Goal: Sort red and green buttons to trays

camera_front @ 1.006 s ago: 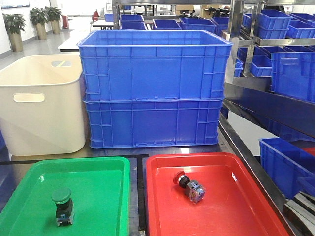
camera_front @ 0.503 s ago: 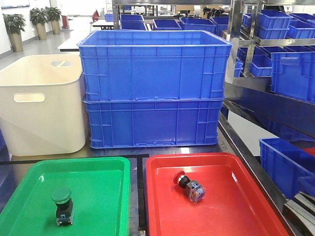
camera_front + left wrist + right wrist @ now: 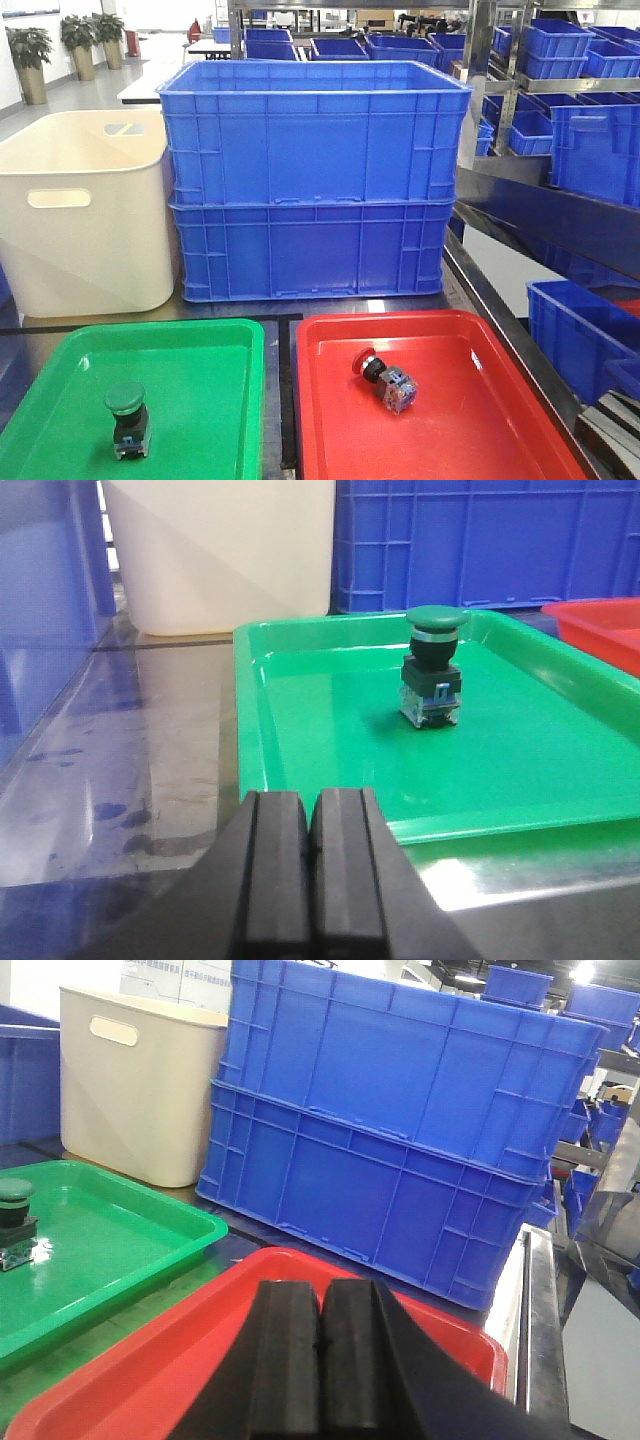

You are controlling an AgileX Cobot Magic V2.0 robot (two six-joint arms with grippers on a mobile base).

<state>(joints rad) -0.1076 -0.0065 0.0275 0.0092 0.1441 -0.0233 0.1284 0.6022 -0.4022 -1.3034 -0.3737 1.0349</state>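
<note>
Buttons look sorted: green domed-cap push-button [image 3: 126, 418] upright in glossy green plastic tray [image 3: 60, 370]; red domed-cap push-button [image 3: 385, 380] tipped over in glossy red plastic tray [image 3: 520, 400] beside it. Likely light, rigid, slick caps; grip the dark body. Left gripper [image 3: 312, 875] and right gripper [image 3: 322, 1355] clenched, empty. Red button hidden in wrist views.

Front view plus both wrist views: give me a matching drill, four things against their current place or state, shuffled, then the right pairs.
Things:
1. Green domed push-button
2. Red domed push-button
3. Cream plastic tub with handle slots
4. Left gripper

Place or state:
A. Lying tipped over in the glossy red tray
B. Shut, holding nothing
C. Standing upright in the glossy green tray
D. Beside the stacked blue crates

Pairs: 1-C, 2-A, 3-D, 4-B
</note>
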